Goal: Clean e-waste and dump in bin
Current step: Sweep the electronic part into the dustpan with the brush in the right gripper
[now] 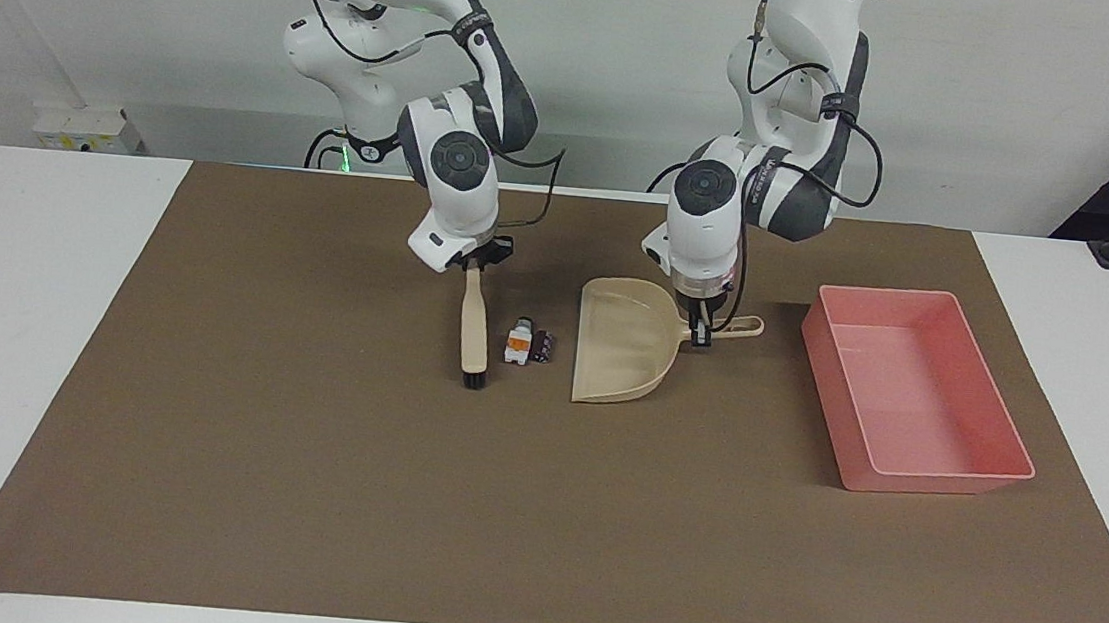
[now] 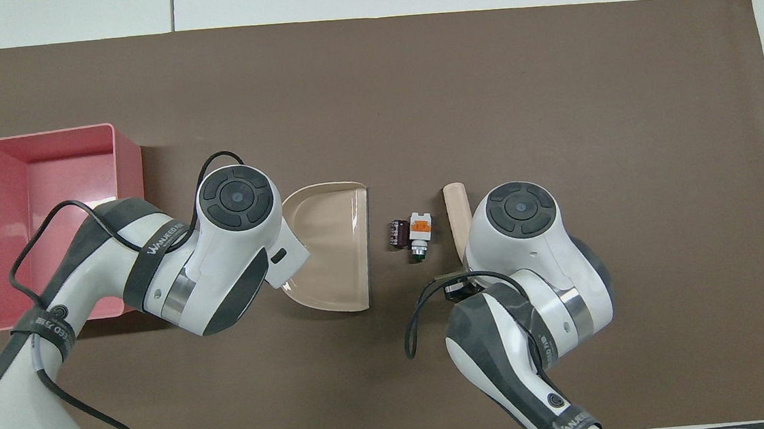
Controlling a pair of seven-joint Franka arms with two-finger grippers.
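Observation:
The e-waste lies on the brown mat: a white bit with an orange band (image 1: 517,341) (image 2: 420,228) touching a dark bit (image 1: 540,346) (image 2: 396,234). My right gripper (image 1: 474,264) is shut on the handle of a beige brush (image 1: 473,329) (image 2: 456,217), whose bristle end is down at the mat just beside the white bit. My left gripper (image 1: 703,337) is shut on the handle of the beige dustpan (image 1: 623,353) (image 2: 330,246), which lies flat with its open mouth facing the dark bit, a small gap apart. The pink bin (image 1: 942,476) (image 2: 129,166) stands empty beside the dustpan, toward the left arm's end. In the overhead view both grippers are hidden under their wrists.
The brown mat (image 1: 298,490) covers most of the white table. The e-waste lies between the brush and the dustpan. Open mat stretches farther from the robots than this row of things.

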